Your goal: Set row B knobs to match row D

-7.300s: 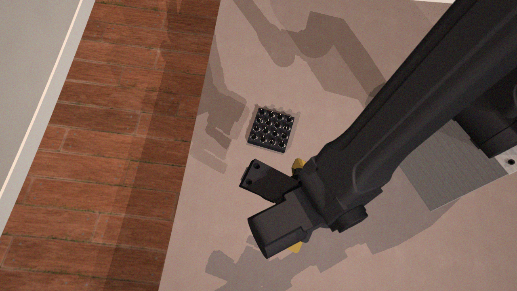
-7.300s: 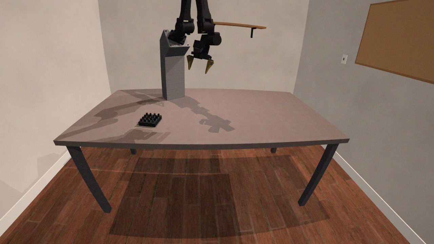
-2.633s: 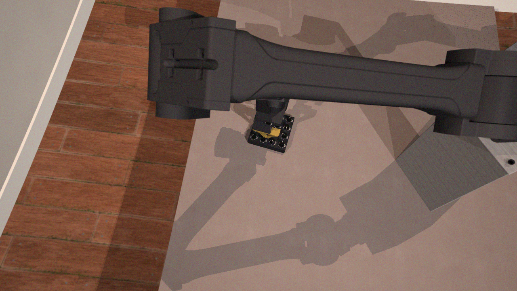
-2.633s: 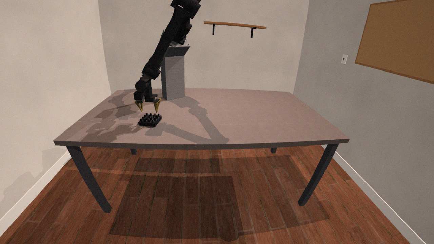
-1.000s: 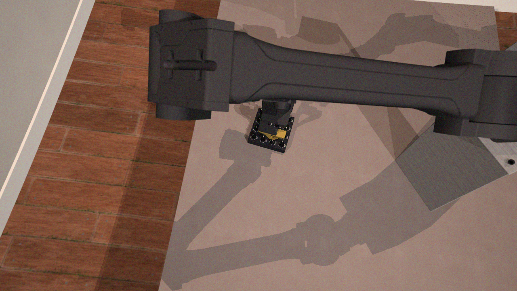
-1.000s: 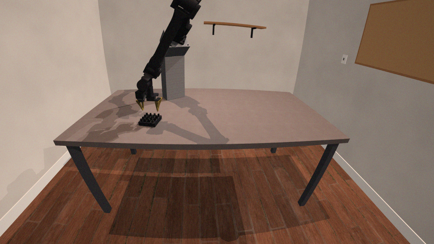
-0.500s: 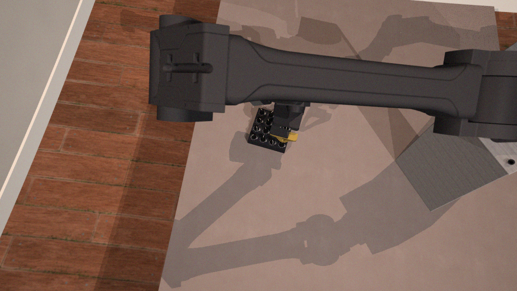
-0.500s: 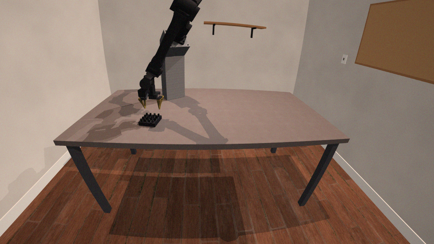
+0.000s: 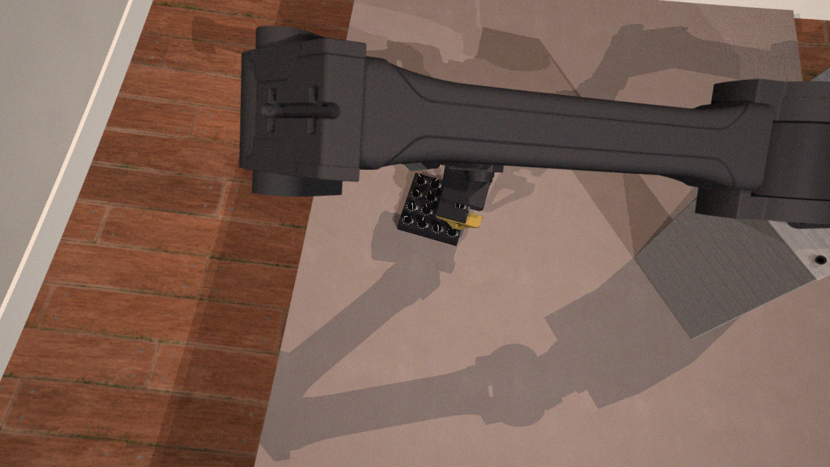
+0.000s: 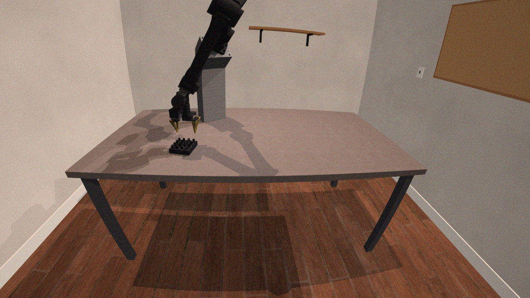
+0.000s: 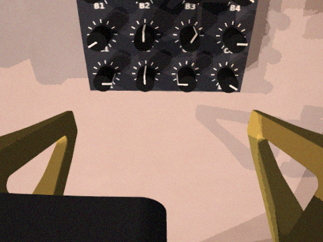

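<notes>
The knob box (image 9: 429, 232) (image 10: 179, 152) (image 11: 88, 75), near the left edge of the table (image 9: 498, 290) (image 10: 296, 148) (image 11: 134, 134) in the exterior view, looks like matt, dark plastic, with smooth black knobs. The table has a matt top, smooth with a faint fine grain. The claw (image 10: 186, 132) (image 11: 162, 119) has smooth yellow fingers like satin-finished plastic or painted metal; the arm (image 9: 551, 128) (image 10: 203, 55) looks smooth, dark and matt. Near the table's far edge, the pedestal (image 9: 693, 331) (image 10: 222, 116) resembles brushed grey metal. Below the near edge, the floor (image 9: 144, 232) (image 10: 229, 229) looks like rough, reddish-brown wood planks.

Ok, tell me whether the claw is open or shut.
Open: in the wrist view the claw's yellow fingers stand wide apart, nothing between them.
</notes>
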